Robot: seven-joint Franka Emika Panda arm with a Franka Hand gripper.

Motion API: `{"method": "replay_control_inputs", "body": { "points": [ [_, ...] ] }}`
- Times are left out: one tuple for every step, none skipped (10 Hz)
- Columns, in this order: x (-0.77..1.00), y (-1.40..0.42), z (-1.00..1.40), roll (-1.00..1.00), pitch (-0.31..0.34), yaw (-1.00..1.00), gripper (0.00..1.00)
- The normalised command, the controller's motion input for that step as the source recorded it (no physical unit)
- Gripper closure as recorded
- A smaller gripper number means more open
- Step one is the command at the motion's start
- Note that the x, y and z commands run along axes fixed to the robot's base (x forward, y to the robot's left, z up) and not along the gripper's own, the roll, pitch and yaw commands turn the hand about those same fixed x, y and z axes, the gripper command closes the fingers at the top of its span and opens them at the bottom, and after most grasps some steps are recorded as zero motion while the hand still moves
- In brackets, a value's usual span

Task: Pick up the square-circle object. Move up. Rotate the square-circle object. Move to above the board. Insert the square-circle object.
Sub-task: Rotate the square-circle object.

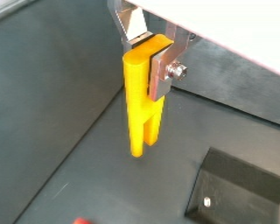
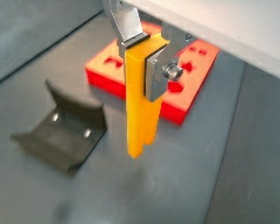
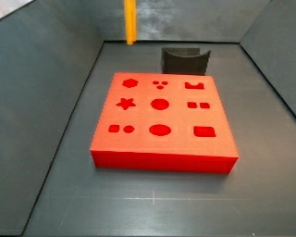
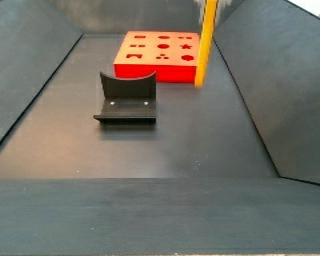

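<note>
My gripper [image 1: 149, 57] [image 2: 145, 57] is shut on the top end of the square-circle object [image 1: 139, 105] [image 2: 139, 105], a slim orange-yellow bar. The bar hangs upright in the air, and its two short prongs [image 1: 140, 144] point down. Its lower part shows in both side views [image 3: 129, 23] [image 4: 204, 45]; the gripper itself is above those frames. The board [image 3: 163, 139] [image 4: 156, 68] [image 2: 178, 103] is a red block with shaped cut-outs and lies flat on the floor. The bar hangs clear of it, toward one long edge.
The dark fixture [image 3: 184, 61] [image 4: 127, 98] [image 2: 63, 131] [image 1: 241, 188] stands on the floor just off one short end of the board. Sloping grey walls [image 3: 40, 93] [image 4: 263, 90] close in the floor on both sides.
</note>
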Motion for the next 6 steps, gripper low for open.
{"method": "replay_control_inputs", "body": {
  "points": [
    [-0.05, -0.16, 0.43, 0.02, -0.002, 0.02, 1.0],
    [-0.02, -0.02, 0.23, 0.01, 0.03, 0.02, 1.0],
    [0.0, 0.0, 0.0, 0.07, 0.115, 0.37, 1.0],
    [0.02, 0.0, -0.03, 0.07, 0.112, 0.33, 1.0],
    [0.02, 0.0, -0.02, 0.07, 0.103, 0.26, 1.0],
    [0.04, -0.01, 0.0, 0.06, 0.095, 0.72, 1.0]
  ]
}}
